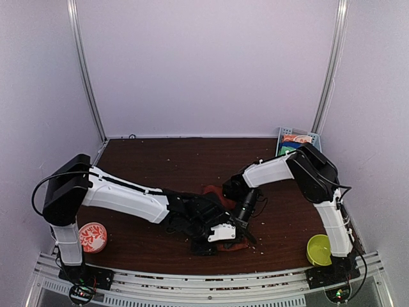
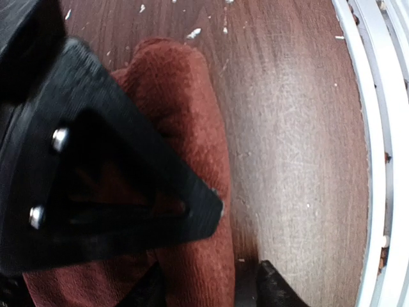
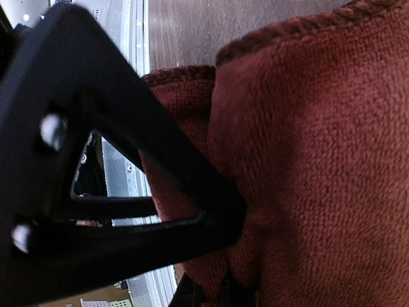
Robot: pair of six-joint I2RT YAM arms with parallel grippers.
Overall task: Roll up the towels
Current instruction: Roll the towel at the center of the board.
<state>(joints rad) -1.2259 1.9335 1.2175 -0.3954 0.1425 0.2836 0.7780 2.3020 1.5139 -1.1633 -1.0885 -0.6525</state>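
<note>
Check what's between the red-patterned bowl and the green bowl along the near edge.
Top view: the rust-red towel, with the left gripper and right gripper down at it; bare tabletop on either side.

The towel lies front-centre on the table, between the left bowl and the right bowl.

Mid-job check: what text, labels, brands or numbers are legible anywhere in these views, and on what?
No text is readable.
Packs in the back-right crate: print too small and blurred.
Red bowl: white pattern, no letters.
Wrist views: only the rust-red towel and bare black fingers, no markings.
</note>
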